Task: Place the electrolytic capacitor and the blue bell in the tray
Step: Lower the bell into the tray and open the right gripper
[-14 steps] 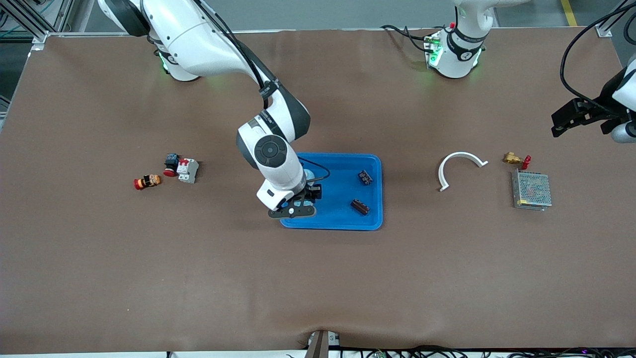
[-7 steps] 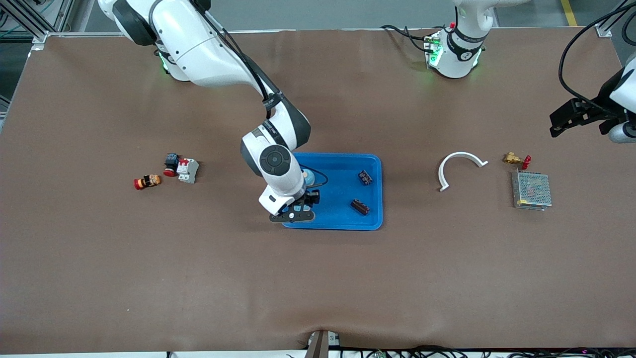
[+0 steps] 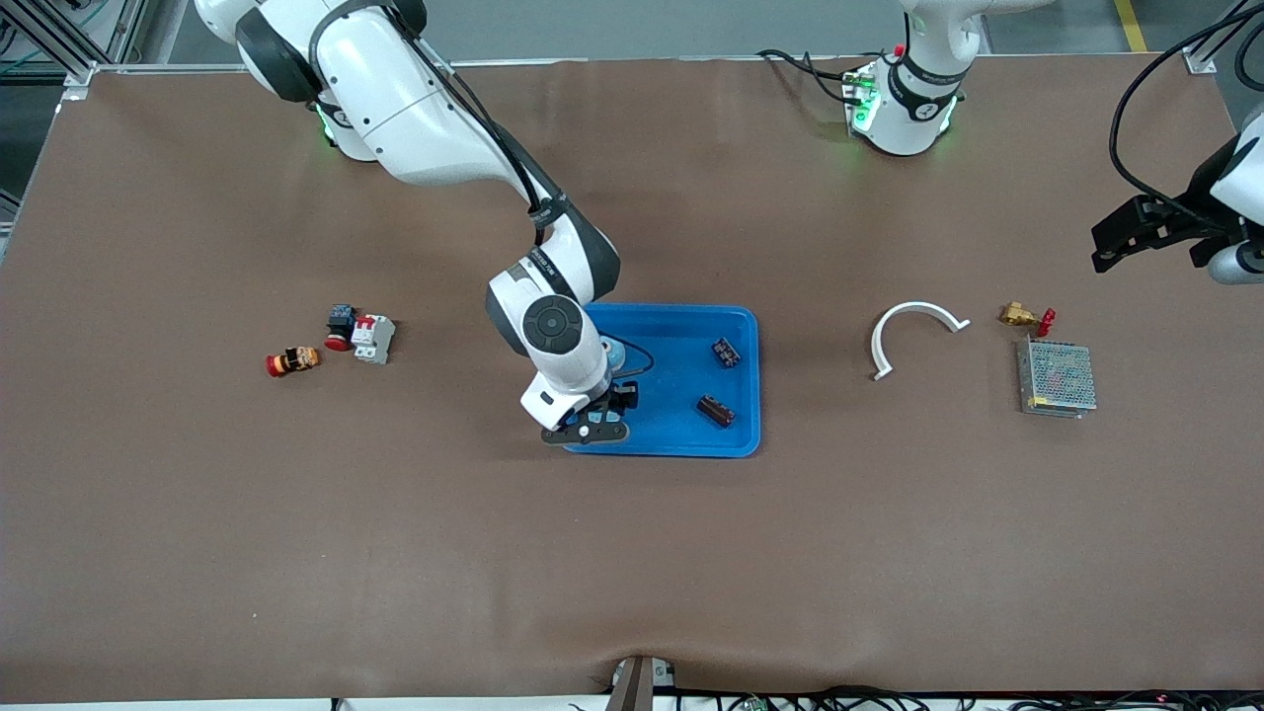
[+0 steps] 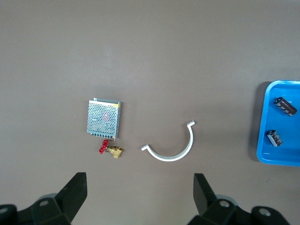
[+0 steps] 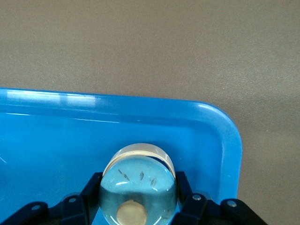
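Lowered since earlier: right pincer [image 3: 592, 420] low inside, pinching blue bell [image 5: 138, 187]. Left pincer [image 4: 140, 199] waiting, spread, high over table. Risk: bell tipping over rim on release.

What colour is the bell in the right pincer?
Pale translucent blue, with a cream base; the bell shows best in the right wrist view, held over the tray.
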`<act>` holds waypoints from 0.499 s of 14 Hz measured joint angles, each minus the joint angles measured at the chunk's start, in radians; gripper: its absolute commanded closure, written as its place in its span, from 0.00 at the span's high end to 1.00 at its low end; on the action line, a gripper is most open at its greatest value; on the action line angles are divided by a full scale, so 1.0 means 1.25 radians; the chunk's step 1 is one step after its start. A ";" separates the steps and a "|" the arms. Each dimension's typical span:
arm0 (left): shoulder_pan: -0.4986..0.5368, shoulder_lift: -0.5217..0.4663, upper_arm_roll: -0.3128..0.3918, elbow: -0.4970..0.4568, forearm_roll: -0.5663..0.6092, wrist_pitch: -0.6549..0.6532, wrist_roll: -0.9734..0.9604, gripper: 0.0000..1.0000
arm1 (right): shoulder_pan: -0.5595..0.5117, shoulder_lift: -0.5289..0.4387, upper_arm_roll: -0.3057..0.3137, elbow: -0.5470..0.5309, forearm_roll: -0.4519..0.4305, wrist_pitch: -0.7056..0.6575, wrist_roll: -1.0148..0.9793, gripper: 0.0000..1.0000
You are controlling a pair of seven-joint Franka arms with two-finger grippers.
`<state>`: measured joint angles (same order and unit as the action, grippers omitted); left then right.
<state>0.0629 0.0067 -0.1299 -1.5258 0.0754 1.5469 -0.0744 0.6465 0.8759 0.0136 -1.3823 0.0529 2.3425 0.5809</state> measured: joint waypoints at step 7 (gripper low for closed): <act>0.000 0.000 0.000 0.000 0.000 0.000 0.000 1.00 | 0.002 0.003 0.000 0.000 -0.007 0.008 0.002 0.72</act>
<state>0.0627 0.0071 -0.1299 -1.5252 0.0754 1.5470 -0.0744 0.6485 0.8794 0.0134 -1.3819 0.0437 2.3529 0.5831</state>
